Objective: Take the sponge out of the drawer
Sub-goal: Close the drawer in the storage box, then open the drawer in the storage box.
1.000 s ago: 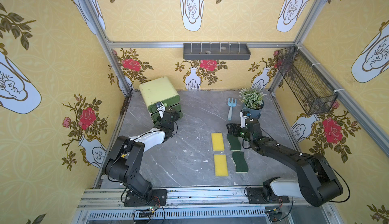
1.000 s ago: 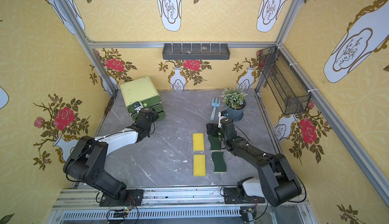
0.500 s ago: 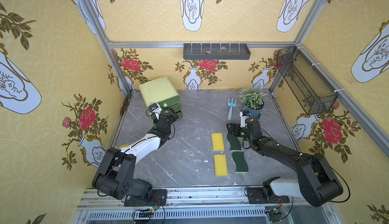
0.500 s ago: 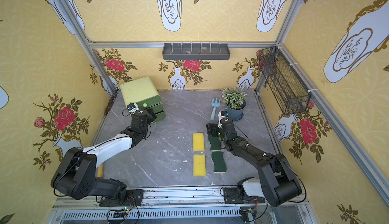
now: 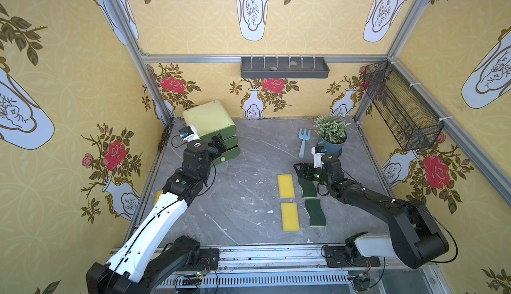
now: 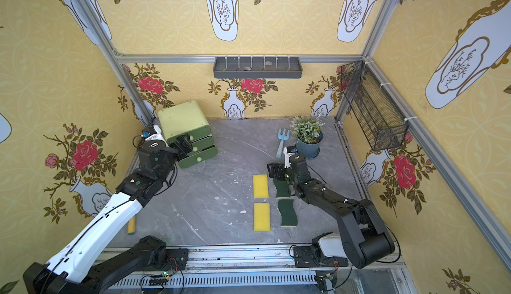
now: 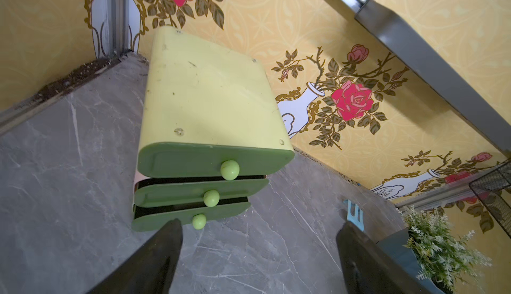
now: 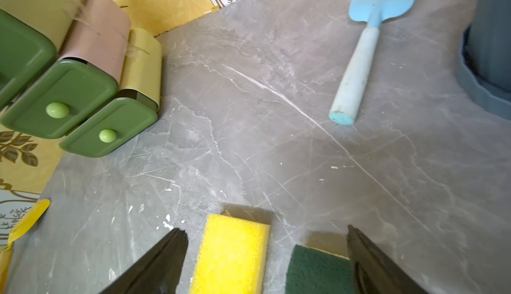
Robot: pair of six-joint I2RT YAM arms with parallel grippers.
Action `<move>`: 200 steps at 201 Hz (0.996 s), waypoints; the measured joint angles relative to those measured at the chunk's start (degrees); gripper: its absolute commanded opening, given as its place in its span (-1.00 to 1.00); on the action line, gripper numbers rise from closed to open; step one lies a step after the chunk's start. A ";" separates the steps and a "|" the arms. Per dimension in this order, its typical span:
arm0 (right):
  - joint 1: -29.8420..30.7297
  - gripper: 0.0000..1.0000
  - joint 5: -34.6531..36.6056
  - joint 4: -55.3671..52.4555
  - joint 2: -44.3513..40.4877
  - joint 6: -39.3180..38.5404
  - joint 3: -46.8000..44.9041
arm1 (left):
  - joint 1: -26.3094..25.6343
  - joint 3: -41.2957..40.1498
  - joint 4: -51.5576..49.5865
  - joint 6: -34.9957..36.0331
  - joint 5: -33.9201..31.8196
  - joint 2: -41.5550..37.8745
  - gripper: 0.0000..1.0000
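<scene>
Left tool (image 7: 260,223) has spread wide over the last second. It's empty, rising quickly by the drawer unit (image 7: 204,90) in the bench's (image 5: 249,196) back-left corner. Its three drawers (image 7: 177,196) look nearly shut, thin gaps only, so I can't see the sponge inside. Right tool (image 8: 265,229) hasn't moved: jaws apart, empty, over the four loose sponges (image 5: 285,186) mid-bench toward the right edge. My read: I'm still getting set up for a knob (image 7: 199,221) grab, and the drawer pull isn't started.

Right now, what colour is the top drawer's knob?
Knob: light green, clearest in left wrist view.
</scene>
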 measured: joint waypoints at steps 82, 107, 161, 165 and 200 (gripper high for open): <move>19.67 1.00 3.39 0.92 6.45 -9.75 8.31 | 9.68 0.94 -8.41 11.32 3.78 -2.84 0.95; 24.81 0.99 8.94 0.87 11.39 -11.54 13.31 | 11.85 -4.39 -7.02 11.56 5.51 -6.36 0.95; 29.05 0.96 10.91 4.28 28.11 -5.51 25.97 | 13.09 -7.91 -4.24 11.54 5.92 -12.39 0.95; 29.05 0.96 10.47 4.63 29.14 -4.85 27.02 | 13.18 -7.98 -4.20 11.56 6.21 -12.48 0.95; 29.20 0.98 5.99 8.28 37.38 2.27 35.54 | 13.77 -8.02 -4.09 11.54 7.23 -12.94 0.95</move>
